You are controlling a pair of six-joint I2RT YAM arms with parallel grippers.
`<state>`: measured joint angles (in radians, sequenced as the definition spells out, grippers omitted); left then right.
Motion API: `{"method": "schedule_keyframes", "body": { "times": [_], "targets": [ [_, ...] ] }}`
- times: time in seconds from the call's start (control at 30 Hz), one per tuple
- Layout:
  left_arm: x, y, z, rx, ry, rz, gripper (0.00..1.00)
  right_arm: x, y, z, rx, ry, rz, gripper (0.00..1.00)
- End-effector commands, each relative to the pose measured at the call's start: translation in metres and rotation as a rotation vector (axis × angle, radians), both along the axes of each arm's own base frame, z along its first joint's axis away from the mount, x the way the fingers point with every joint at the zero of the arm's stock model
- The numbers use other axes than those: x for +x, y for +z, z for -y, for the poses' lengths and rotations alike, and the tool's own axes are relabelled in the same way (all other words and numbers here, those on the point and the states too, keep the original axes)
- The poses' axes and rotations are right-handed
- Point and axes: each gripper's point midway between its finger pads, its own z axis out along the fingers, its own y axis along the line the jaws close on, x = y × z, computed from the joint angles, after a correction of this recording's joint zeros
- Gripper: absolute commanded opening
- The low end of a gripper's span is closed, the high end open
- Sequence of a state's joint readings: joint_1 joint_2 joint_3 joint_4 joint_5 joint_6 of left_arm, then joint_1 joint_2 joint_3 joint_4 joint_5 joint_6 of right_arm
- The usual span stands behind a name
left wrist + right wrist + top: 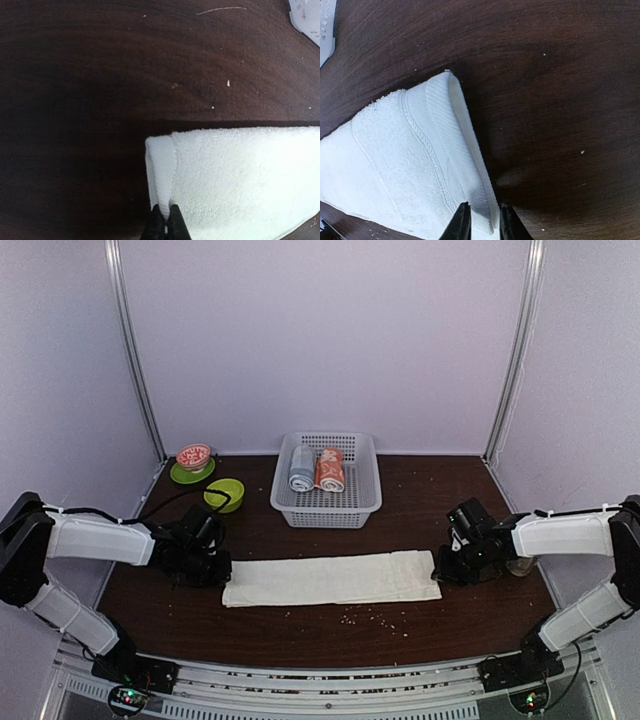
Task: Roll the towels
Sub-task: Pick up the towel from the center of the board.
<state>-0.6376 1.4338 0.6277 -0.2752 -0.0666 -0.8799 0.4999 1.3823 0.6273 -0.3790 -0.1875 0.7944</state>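
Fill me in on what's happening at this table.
Two robot arms are working on a cream towel that lies flat in a long strip across the table. The left arm has its jaws shut right at the towel's left hem. The right arm has its jaws straddling the right hem, not yet clamped. The towel is not rolled at all. A grey-blue roll and an orange roll sit in the white basket behind.

My left arm (100,540) stretches low toward the right, and my left jaws are pinched together on the left hem of the cream-white towel (330,578). My right arm (565,532) reaches leftward, and my right jaws stand narrowly apart astride the right hem.
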Motion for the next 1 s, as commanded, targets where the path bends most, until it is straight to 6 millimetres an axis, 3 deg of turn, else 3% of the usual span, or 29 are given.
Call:
{"method": "schedule_keyframes", "body": {
  "times": [0.0,0.47,0.53,0.83,0.97],
  "targets": [
    [0.004,-0.004,0.002,-0.015,-0.004,0.015,0.00,-0.002,-0.003,-0.003,0.018,-0.002,-0.006,0.16],
    [0.003,-0.005,0.000,-0.011,0.001,0.012,0.00,-0.007,-0.003,-0.004,0.015,0.021,-0.022,0.04],
    [0.002,-0.006,-0.001,-0.009,0.002,0.012,0.00,-0.007,0.001,-0.005,0.021,0.023,-0.017,0.00],
    [-0.001,-0.009,-0.003,-0.004,0.007,0.004,0.00,-0.014,0.020,-0.002,0.023,0.051,-0.001,0.00],
    [0.000,-0.010,-0.002,-0.006,0.008,0.003,0.00,-0.016,0.011,0.000,0.004,0.050,-0.024,0.22]
  ]
}}
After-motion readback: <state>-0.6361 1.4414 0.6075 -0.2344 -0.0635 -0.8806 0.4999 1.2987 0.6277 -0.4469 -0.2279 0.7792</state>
